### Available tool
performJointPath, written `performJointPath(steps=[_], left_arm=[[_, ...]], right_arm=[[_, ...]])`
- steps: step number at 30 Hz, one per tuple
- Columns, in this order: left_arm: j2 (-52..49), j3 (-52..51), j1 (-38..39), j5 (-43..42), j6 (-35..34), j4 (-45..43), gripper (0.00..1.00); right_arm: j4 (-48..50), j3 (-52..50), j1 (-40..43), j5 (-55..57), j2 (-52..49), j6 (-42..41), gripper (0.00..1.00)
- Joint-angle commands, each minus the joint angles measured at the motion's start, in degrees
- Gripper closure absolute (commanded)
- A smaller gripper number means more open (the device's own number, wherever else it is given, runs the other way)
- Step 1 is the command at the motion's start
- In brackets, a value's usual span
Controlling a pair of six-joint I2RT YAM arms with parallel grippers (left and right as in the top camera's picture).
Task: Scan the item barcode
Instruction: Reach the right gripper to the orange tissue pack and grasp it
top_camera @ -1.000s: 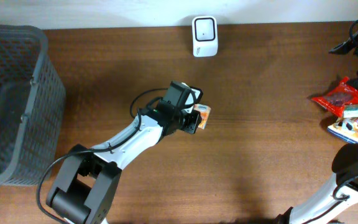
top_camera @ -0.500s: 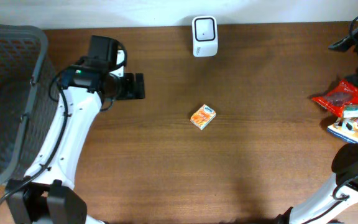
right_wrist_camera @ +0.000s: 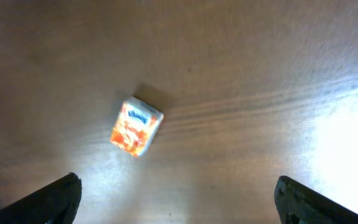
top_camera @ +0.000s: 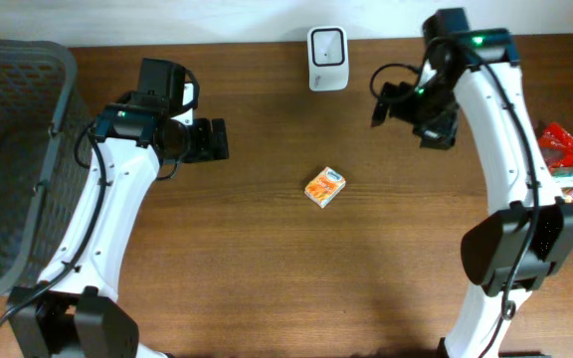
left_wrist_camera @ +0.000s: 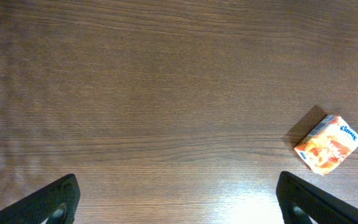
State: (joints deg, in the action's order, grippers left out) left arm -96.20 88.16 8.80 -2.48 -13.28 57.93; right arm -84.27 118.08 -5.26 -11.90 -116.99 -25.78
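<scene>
Orange Kleenex pack [top_camera: 324, 186], flat on table

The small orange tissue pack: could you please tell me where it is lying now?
Overhead, the small orange tissue pack lies near the middle of the brown wooden table, apart from the white barcode scanner standing at the far edge behind it.

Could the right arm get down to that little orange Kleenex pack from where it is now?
Probably yes. The right gripper hangs open over bare table, with the Kleenex pack lying alone just off to one side and nothing standing between them.
</scene>
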Motion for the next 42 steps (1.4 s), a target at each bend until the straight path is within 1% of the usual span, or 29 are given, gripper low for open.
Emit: performJointPath(steps=[1,3,6,8,9,10,11,12,14,15,16,17,18,20,21,22,23,26,27,29,31,32,34,36,37,38,42], left_arm=[[0.26,0.0,-0.46,0.7,-0.79,0.52,0.01],[0.26,0.0,-0.46,0.85,-0.76,1.22,0.01],[0.26,0.0,-0.46,0.85,-0.79,1.44,0.01],[0.26,0.0,-0.46,0.83,-0.79,0.9,0.01],[0.26,0.0,-0.46,0.83,-0.79,0.85,0.01],[0.26,0.0,-0.46,0.83,-0.79,0.85,0.01],[0.26,0.0,-0.46,0.83,-0.79,0.87,0.01],[0.26,0.0,-0.46,0.83,-0.79,0.87,0.01],[0.28,0.0,-0.46,0.85,-0.79,0.85,0.01],[0.26,0.0,-0.46,0.83,-0.79,0.83,0.01],[0.26,0.0,-0.46,0.83,-0.79,0.87,0.01],[0.26,0.0,-0.46,0.83,-0.79,0.96,0.01],[0.26,0.0,-0.46,0.83,-0.79,0.92,0.01],[0.26,0.0,-0.46,0.83,-0.79,0.85,0.01],[0.26,0.0,-0.46,0.83,-0.79,0.85,0.01],[0.26,0.0,-0.46,0.83,-0.79,0.85,0.01],[0.26,0.0,-0.46,0.83,-0.79,0.85,0.01],[0.26,0.0,-0.46,0.83,-0.79,0.85,0.01],[0.26,0.0,-0.46,0.83,-0.79,0.87,0.01],[0.26,0.0,-0.46,0.83,-0.79,0.85,0.01],[0.26,0.0,-0.46,0.83,-0.76,0.87,0.01],[0.26,0.0,-0.46,0.85,-0.79,0.87,0.01],[0.26,0.0,-0.46,0.83,-0.79,0.87,0.01],[0.26,0.0,-0.46,0.83,-0.79,0.87,0.01],[0.26,0.0,-0.46,0.85,-0.79,0.85,0.01],[0.26,0.0,-0.46,0.85,-0.79,0.81,0.01],[0.26,0.0,-0.46,0.83,-0.79,0.44,0.01]], right_arm=[[0.0,-3.93,-0.11,2.12,0.07,-7.72,0.02],[-0.59,-4.31,1.7,2.45,0.28,-7.91,0.02],[-5.62,-4.31,4.17,8.66,2.99,-7.72,0.02],[-8.46,-5.27,3.15,13.31,5.97,-7.48,0.01],[-7.89,-6.75,2.49,13.88,6.99,-7.52,0.0],[-5.4,-10.21,1.42,13.46,8.48,-7.58,0.01],[-0.28,-15.78,0.31,10.16,9.66,-7.78,0.01],[4.31,-20.02,-0.11,4.35,9.7,-7.78,0.01],[12.52,-26.75,-0.48,-4.26,9.49,-7.74,0.01],[18.38,-32.33,-0.83,-5.79,9.46,-7.74,0.01],[20.79,-35.41,-0.9,-6.97,9.46,-7.74,0.08],[24.81,-39.6,-0.81,-11.54,9.46,-7.76,0.27],[27.8,-41.94,-0.79,-15.04,9.46,-7.76,0.33],[36.0,-47.1,-0.79,-21.03,9.46,-7.78,0.33],[39.76,-49.66,-0.85,-23.23,9.46,-9.18,0.35],[41.64,-51.17,-0.9,-23.5,9.46,-11.37,0.39],[43.98,-52.37,-1.09,-23.5,9.46,-12.26,0.39],[47.82,-53.05,-3.48,-23.1,9.42,-12.72,0.4],[48.37,-53.05,-4.96,-20.74,9.29,-15.52,0.42],[49.18,-53.05,-6.91,-15.52,8.87,-21.7,0.42],[51.82,-53.05,-7.82,-15.28,8.48,-21.97,0.42],[53.0,-53.05,-8.24,-15.23,8.17,-22.75,0.44],[53.53,-53.05,-8.39,-14.45,7.76,-24.26,0.49],[53.68,-53.05,-8.52,-12.57,7.61,-24.26,0.49],[53.96,-53.05,-8.79,-12.48,7.28,-24.76,0.54],[54.42,-53.05,-9.29,-12.5,6.97,-25.88,0.55],[56.85,-53.05,-11.8,-11.58,6.56,-27.17,0.57]])
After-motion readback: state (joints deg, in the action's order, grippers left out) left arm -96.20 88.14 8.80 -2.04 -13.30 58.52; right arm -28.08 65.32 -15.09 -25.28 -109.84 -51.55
